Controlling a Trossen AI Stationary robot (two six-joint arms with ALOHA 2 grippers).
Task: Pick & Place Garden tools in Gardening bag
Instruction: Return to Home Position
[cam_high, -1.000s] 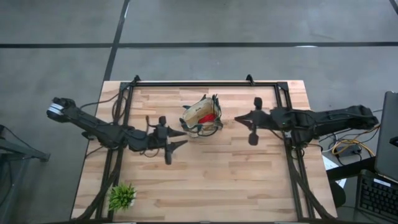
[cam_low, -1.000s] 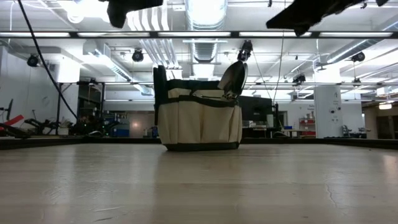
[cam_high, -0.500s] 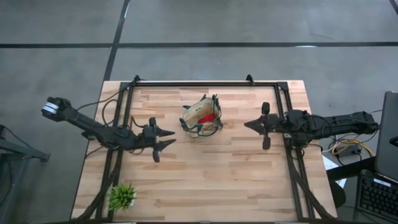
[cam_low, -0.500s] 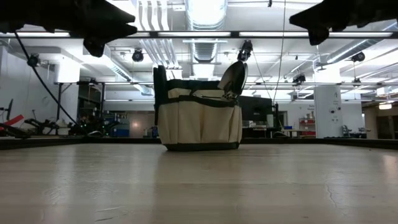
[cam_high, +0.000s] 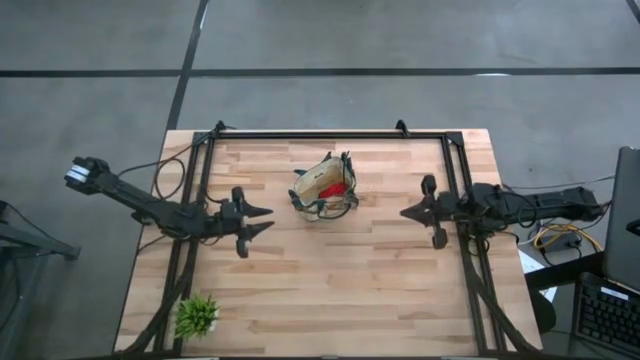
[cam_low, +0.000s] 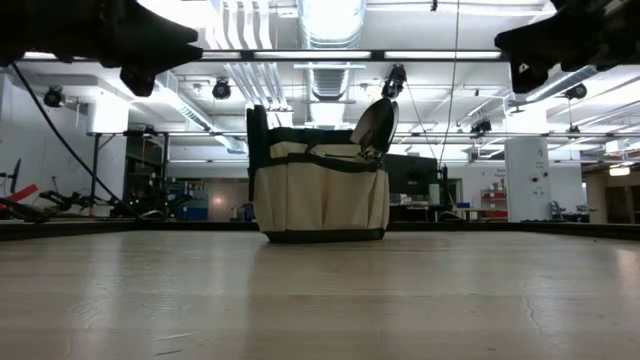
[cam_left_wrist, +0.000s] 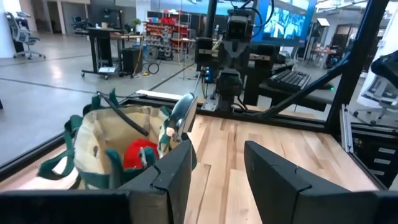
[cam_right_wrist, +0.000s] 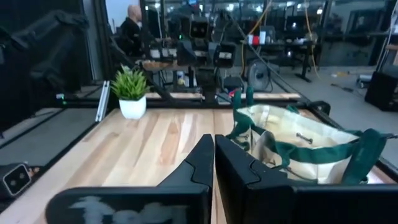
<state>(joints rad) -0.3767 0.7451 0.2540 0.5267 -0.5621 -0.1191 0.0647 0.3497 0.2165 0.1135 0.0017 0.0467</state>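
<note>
The tan gardening bag (cam_high: 325, 188) with dark green trim stands upright on the wooden table at mid-far; it also shows in the low view (cam_low: 320, 195). A silver trowel blade (cam_low: 377, 125) sticks up out of it, and a red item (cam_left_wrist: 140, 154) lies inside. My left gripper (cam_high: 264, 220) hangs open and empty above the table, left of the bag; its wrist view (cam_left_wrist: 217, 168) shows the gap. My right gripper (cam_high: 404, 212) is shut and empty, right of the bag; its wrist view (cam_right_wrist: 214, 158) shows the fingers together.
A spiky green plant in a white pot (cam_high: 197, 315) stands at the table's near left corner. A black frame (cam_high: 330, 134) runs along the table's far edge and sides. Bare wood lies in front of the bag. A person (cam_right_wrist: 132, 18) shows beyond the table.
Both arms have drawn back from the bag. My left gripper has gone toward the table's left edge and my right gripper toward the right edge. The bag has stayed where it was.
</note>
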